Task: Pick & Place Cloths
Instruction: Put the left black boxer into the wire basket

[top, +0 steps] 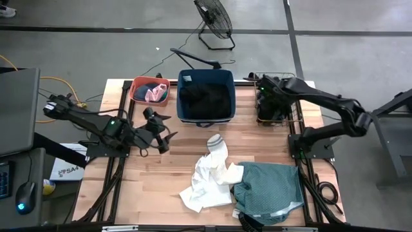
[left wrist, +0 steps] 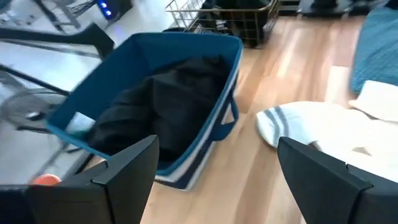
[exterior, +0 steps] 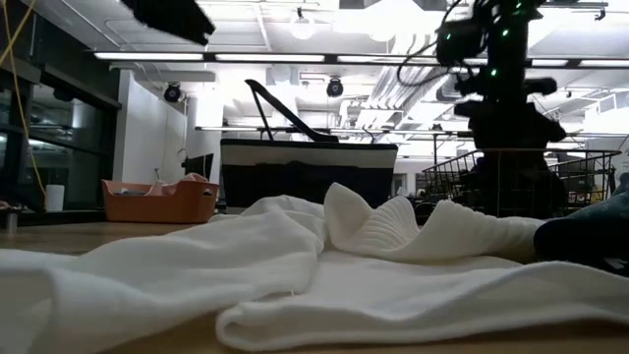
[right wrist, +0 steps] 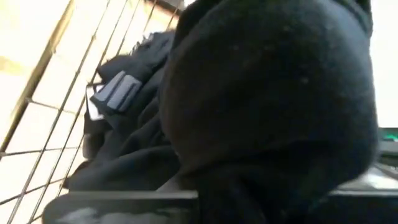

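A white cloth [top: 209, 177] and a large teal-green cloth [top: 270, 190] lie crumpled on the near part of the wooden table, with a white, grey-striped piece [top: 217, 143] just beyond them. My left gripper [top: 165, 133] hangs open above bare wood on the left, its fingers [left wrist: 124, 174] apart, looking toward the navy tub [left wrist: 155, 46]. My right gripper [top: 264, 89] is over the wire basket [top: 278, 106] at the far right. It is shut, and a black cloth [right wrist: 273, 106] fills its wrist view. My right gripper is shut on the black cloth [right wrist: 273, 106], which bulges right in front of its camera and hides the fingers and the place of contact. The gripper slants down over the wire basket [right wrist: 56, 124]. Below it, more black cloths [right wrist: 130, 137] lie in the basket.
The navy tub [top: 206, 72] at the far middle holds black cloths. An orange basin [top: 138, 82] to its left holds a pink cloth [top: 153, 95]. A fan stands on the floor beyond the table. Bare wood lies on the left half of the table.
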`<state>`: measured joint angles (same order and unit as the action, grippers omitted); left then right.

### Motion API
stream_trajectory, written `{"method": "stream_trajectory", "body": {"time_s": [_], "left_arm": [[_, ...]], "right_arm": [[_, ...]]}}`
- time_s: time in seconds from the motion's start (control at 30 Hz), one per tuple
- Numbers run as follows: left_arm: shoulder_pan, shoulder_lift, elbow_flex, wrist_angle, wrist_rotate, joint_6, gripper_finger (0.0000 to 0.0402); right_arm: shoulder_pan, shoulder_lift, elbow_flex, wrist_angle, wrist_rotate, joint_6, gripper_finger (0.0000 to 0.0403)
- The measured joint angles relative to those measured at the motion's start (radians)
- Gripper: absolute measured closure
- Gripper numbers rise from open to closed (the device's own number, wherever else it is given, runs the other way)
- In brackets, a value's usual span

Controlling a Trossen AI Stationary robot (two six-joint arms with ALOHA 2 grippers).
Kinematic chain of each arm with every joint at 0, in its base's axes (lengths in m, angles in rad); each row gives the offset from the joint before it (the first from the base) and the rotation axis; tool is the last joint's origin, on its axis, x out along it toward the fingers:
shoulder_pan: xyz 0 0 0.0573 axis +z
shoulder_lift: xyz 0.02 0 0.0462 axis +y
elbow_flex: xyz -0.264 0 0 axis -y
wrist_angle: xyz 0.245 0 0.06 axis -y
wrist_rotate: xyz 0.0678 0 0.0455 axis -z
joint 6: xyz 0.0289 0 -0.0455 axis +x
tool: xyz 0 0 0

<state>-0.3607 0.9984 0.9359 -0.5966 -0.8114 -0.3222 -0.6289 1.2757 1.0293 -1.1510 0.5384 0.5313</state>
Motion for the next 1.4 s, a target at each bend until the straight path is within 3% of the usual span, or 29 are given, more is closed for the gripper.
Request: {"method": "stream_trajectory", "body": {"time_s": [0.17, 0.37, 0.73, 0.9, 1.07, 1.4], "left_arm": [[0.0, -0.133, -0.186, 0.181, 0.04, 0.0, 0.0083], [0.0, -0.253, -0.32, 0.318, 0.079, -0.001, 0.0083], [0.0, -0.311, -0.37, 0.316, 0.089, -0.02, 0.0083], [0.0, -0.311, -0.37, 0.318, 0.097, -0.023, 0.0083], [0.0, -0.311, -0.37, 0.318, 0.097, -0.024, 0.0083], [0.0, -0.311, -0.37, 0.318, 0.098, -0.027, 0.0083]], "right_arm": [[-0.014, 0.094, 0.0, 0.002, -0.048, -0.023, 0.0378], [-0.054, 0.176, 0.0, 0.002, -0.082, -0.046, 0.0376], [-0.09, 0.253, 0.001, 0.006, -0.195, -0.103, 0.0376], [-0.09, 0.245, 0.001, 0.008, -0.188, -0.117, 0.037], [-0.076, 0.204, 0.0, 0.005, -0.12, -0.119, 0.0322], [-0.051, 0.04, 0.0, 0.002, 0.028, -0.068, 0.0174]]}}
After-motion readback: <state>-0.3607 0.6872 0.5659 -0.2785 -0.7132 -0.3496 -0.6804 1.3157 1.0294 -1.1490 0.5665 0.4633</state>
